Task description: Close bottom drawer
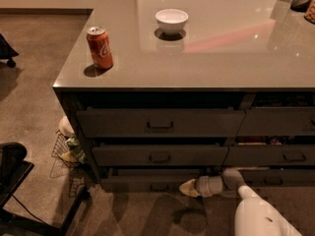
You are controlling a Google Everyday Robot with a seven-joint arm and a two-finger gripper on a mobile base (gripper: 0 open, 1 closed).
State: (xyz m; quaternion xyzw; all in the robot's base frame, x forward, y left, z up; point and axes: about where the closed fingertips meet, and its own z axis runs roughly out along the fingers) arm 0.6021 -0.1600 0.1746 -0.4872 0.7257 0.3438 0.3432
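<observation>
The bottom drawer point(147, 183) is the lowest wide dark grey-brown front in the left stack, under two similar wide fronts. It is still a little open, with a thin dark strip of its inside showing along its top. My gripper point(188, 188) is low near the floor, at the right end of that drawer front, touching or almost touching it. My white arm point(256, 215) comes in from the bottom right.
A red soda can point(100, 47) and a white bowl point(172, 20) stand on the grey countertop point(221, 63). A wire basket point(69, 151) with items sits on the floor left of the cabinet. A black chair base point(19, 191) is at the bottom left. Narrower drawers point(280, 156) are to the right.
</observation>
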